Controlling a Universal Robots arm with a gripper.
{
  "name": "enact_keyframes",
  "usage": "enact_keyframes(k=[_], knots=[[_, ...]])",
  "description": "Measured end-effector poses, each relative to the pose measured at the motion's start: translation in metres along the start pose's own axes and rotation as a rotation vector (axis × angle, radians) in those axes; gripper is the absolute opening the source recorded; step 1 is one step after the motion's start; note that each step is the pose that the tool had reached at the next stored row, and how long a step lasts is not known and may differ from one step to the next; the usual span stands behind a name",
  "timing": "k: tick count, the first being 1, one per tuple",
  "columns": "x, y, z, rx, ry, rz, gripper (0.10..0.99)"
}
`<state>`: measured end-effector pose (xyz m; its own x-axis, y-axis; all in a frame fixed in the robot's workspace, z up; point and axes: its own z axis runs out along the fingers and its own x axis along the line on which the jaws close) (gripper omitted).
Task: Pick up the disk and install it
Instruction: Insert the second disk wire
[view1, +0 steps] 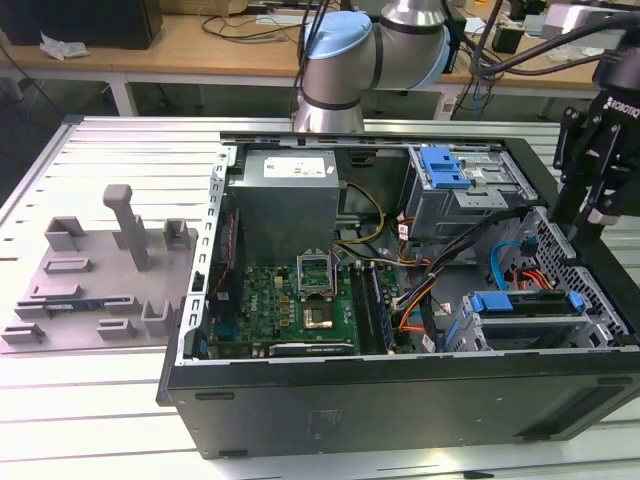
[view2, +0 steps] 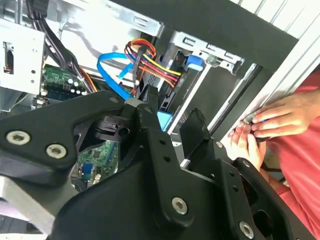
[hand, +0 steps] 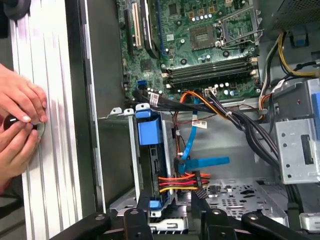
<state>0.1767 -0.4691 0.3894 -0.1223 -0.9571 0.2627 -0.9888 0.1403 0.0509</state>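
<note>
The disk (view1: 527, 312) sits edge-on in the drive bay at the case's front corner, on the exterior view's right, with its blue carrier tabs showing. In the first wrist view the disk (hand: 152, 167) stands in the metal cage, its blue tab at the end toward the motherboard and red, yellow and orange cables plugged in beside it. My gripper (view1: 588, 212) hangs above the case's edge on the exterior view's right, over that bay. In both wrist views the gripper (hand: 172, 224) (view2: 171, 120) is partly open, apart from the disk, with nothing between its black fingers.
A person's hands (hand: 20, 125) (view2: 267, 125) hold a small object on the ribbed table just outside the case wall. Inside the case are the motherboard (view1: 290, 300), the grey power-supply box (view1: 285, 195), a blue latch on a metal cage (view1: 443, 165) and loose cables (hand: 200, 162). Grey fixtures (view1: 100, 270) stand at the exterior view's left.
</note>
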Motion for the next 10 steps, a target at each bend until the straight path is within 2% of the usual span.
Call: enact_keyframes(k=[2, 4, 5, 8, 10], knots=[[-0.0010, 0.0089, 0.0022, 0.001, 0.0090, 0.002, 0.455], [-0.0047, 0.0108, 0.0026, 0.001, 0.0117, 0.002, 0.439], [-0.0081, 0.0115, 0.0023, 0.001, 0.0134, 0.003, 0.365], [-0.0139, 0.0133, 0.0023, 0.001, 0.0156, 0.003, 0.365], [-0.0149, 0.0150, 0.0047, 0.001, 0.0170, 0.004, 0.365]])
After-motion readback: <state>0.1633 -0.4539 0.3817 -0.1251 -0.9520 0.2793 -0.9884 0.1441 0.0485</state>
